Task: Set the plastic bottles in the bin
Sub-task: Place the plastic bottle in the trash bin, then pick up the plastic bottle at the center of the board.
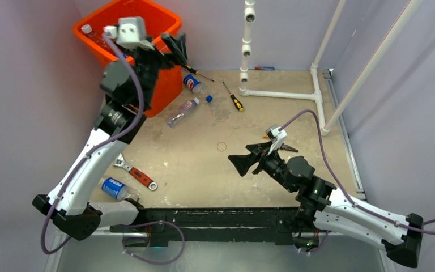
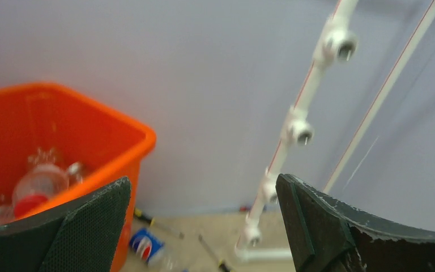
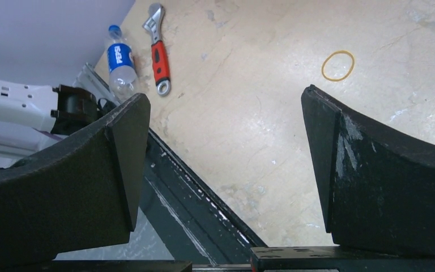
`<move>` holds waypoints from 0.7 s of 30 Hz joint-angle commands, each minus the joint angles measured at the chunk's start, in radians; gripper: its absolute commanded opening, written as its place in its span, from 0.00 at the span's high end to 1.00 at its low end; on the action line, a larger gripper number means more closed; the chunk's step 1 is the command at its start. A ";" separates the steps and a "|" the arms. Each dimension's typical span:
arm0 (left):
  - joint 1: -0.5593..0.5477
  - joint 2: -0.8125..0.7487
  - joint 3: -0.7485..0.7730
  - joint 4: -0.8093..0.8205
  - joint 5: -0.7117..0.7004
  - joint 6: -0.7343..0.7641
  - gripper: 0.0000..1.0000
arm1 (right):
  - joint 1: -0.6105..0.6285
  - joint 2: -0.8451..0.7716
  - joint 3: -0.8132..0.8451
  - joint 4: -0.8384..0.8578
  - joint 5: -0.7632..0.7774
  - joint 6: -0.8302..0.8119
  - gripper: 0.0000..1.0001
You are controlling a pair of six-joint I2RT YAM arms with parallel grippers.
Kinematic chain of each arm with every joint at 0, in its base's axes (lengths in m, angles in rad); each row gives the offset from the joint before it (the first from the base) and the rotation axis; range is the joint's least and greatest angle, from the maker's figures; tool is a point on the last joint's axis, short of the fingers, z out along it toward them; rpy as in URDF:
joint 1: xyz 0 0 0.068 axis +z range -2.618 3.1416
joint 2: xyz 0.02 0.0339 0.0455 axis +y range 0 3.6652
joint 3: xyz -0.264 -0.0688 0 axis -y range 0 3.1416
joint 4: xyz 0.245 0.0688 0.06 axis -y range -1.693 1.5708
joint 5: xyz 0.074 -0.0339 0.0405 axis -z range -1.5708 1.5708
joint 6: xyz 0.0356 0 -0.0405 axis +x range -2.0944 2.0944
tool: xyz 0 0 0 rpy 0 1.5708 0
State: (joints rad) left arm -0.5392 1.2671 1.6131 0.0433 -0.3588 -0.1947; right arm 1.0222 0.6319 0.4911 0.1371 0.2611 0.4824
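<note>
Bottles gathered in orange bin

Left end effector [image 1: 173, 46] hung high by the bin [image 1: 169, 85] rim, jaws spread wide and empty, apparently placed for a drop. Right end effector [image 3: 226, 113] sat low, gaping, holding nothing. Clear bottles [image 2: 39, 184] lay inside; 3 labelled bottles [image 1: 182, 111] lay on the tabletop [image 1: 204, 175].

Count, table area.

- Bin [image 1: 170, 85]: one, just below the left gripper [image 1: 174, 44].
- Plastic bottles [image 1: 183, 111] on the table: three. Two lie below that gripper by the bin's foot, and one lies up front at its arm's base. More are inside the bin; the number is unreadable.
- Screwdrivers [image 1: 235, 102]: three, all beyond the right gripper [image 1: 242, 158].
- Wrench [image 1: 139, 174]: one.
- Rubber band [image 1: 221, 146]: one, near the right gripper's tips.
</note>
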 commanded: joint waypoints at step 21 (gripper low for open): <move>-0.026 0.665 0.017 -0.718 -0.087 0.304 0.01 | 0.003 -0.256 -0.067 -0.126 0.104 0.050 0.01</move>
State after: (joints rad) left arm -0.6342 1.8584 1.5188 -0.6739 -0.4576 0.0731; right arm 1.0222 0.3923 0.4328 0.0101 0.3573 0.5243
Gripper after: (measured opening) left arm 0.993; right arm 0.987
